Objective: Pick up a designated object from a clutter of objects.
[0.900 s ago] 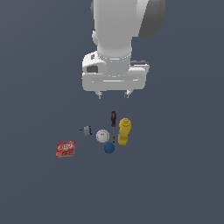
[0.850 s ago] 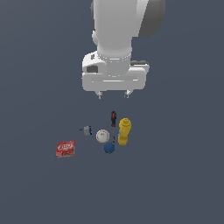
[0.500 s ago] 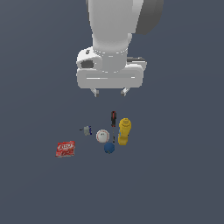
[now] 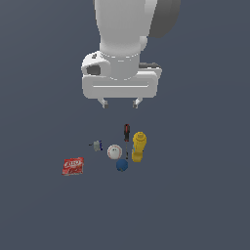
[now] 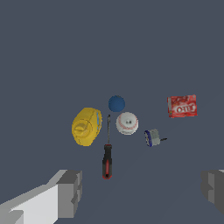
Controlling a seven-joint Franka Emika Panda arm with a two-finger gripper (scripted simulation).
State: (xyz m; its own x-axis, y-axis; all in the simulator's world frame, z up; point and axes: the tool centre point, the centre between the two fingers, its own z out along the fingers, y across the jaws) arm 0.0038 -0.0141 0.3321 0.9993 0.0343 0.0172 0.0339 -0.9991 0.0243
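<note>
A: Wrist view showed the pincer [image 5: 139, 188] spread wide with nothing between its fingers, hanging high over the clutter. Screwdriver [image 5: 106, 154] lay nearest it, black-red handle toward the camera, thin shaft pointing at the blue ball [image 5: 117, 103].

B: So where was the target?

A: Blue ball sat on the far side of the group, just beside the white baseball [image 5: 127, 123] and near the yellow bottle [image 5: 86, 126]. Shaft tip ended close to it; contact was too small to tell.

B: How should the approach have gone?

A: My guess: centre over the ball, then drop straight. Fingers probably needed to close along the line that avoids the baseball and bottle, since both crowded it. A round ball could roll off a glancing touch, so a square, centred squeeze looked safest.

B: Other items?

A: Small grey-blue piece [image 5: 152, 137] beside the baseball, red packet [image 5: 182, 106] well apart.

B: Surface, room?

A: Exterior view: pincer [image 4: 119, 103] above, ball [image 4: 122, 165] below, on a plain dark grey-blue table [image 4: 205, 195]. No walls or edges visible.
</note>
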